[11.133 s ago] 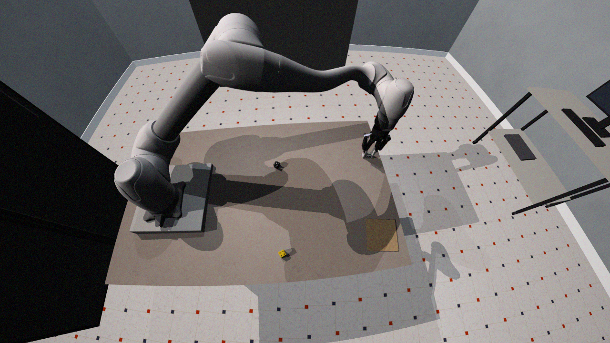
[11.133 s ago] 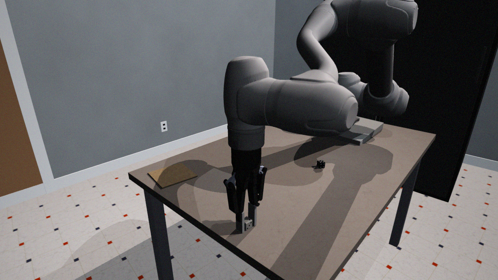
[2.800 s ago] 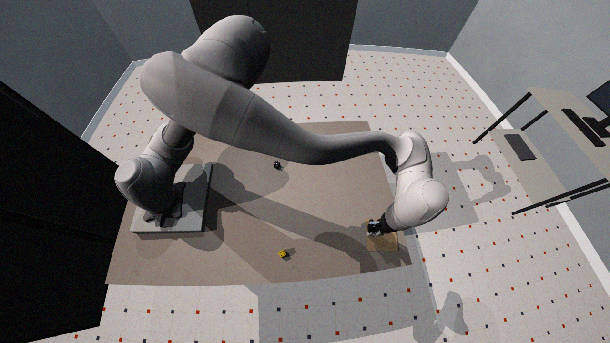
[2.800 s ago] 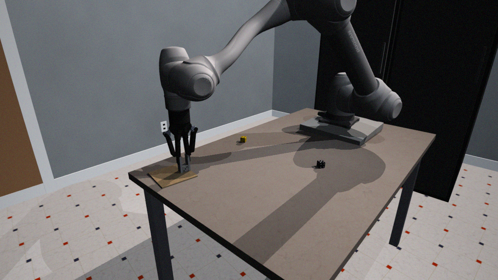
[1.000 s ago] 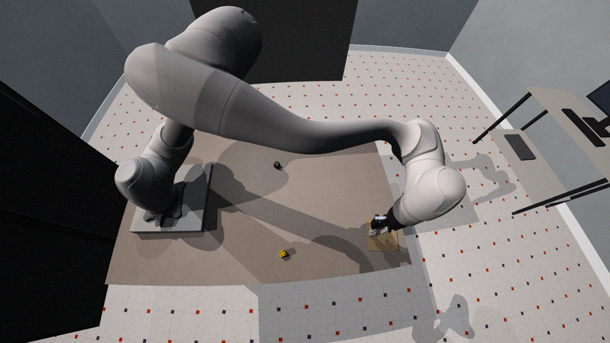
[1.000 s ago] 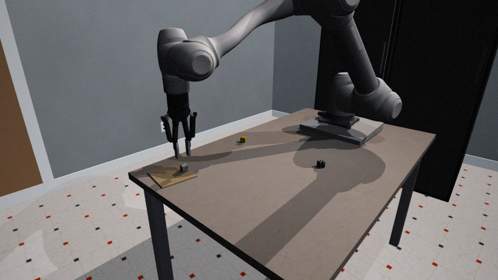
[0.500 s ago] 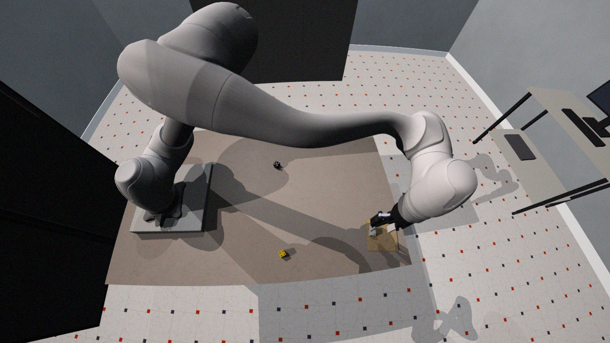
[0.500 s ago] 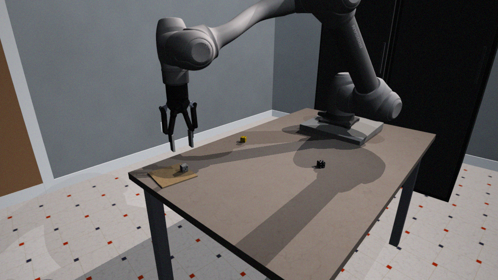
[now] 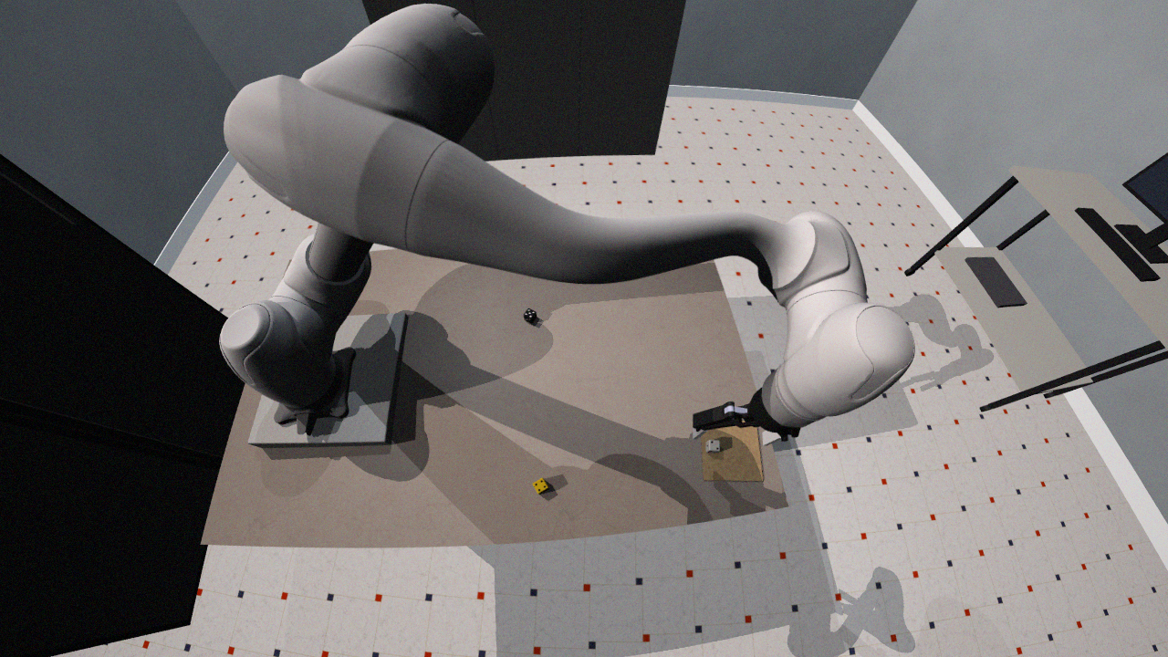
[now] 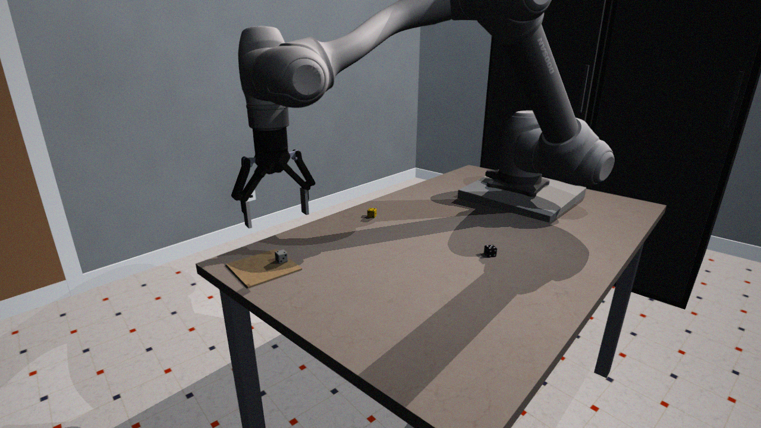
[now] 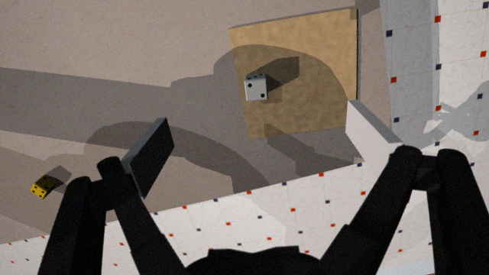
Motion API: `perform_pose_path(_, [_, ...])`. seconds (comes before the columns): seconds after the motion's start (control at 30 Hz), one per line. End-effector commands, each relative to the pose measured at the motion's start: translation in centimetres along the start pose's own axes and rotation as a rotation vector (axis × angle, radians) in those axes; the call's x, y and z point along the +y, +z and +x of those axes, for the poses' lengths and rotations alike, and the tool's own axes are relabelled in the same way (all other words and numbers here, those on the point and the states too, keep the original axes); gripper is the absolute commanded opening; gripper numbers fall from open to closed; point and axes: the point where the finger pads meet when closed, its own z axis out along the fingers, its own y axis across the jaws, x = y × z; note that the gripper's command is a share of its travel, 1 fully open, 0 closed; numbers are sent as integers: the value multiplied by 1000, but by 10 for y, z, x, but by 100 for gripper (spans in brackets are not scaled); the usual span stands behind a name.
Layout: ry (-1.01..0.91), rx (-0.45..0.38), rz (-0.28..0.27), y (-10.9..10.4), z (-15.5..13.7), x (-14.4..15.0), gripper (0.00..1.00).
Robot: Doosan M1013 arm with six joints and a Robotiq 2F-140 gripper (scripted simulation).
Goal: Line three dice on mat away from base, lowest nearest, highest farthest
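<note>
Dice are only partly placed: the grey die [image 11: 255, 87] lies flat on the mat [image 11: 328, 34], below the released, empty jaws. Well apart from the jaws, the yellow die [image 11: 42, 186] and black die [image 10: 490, 249] remain on the surface [image 10: 425, 319], to be moved.

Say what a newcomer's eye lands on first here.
The big grey arm sweeps across the table from its base, and its gripper hangs with fingers spread wide and empty above the far corner. Below it a grey die sits flat on the tan mat. A yellow die and a black die lie off the mat, far apart.
</note>
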Motion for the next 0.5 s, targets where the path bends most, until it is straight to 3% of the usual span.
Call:
perform_pose_path(0.0, [0, 0, -2, -2, 0, 0, 100])
perform_pose_path(0.1, [32, 1, -2, -3, -8, -10, 100])
perform_pose_path(0.17, [120, 1, -2, -6, -28, -40, 100])
perform_pose_path(0.27, [120, 1, -2, -6, -28, -40, 100])
perform_pose_path(0.33, [264, 1, -2, -9, -56, -91, 100])
perform_pose_path(0.43, [265, 1, -2, -9, -58, -94, 100])
perform_pose_path(0.47, [353, 1, -2, -9, -72, -126, 100])
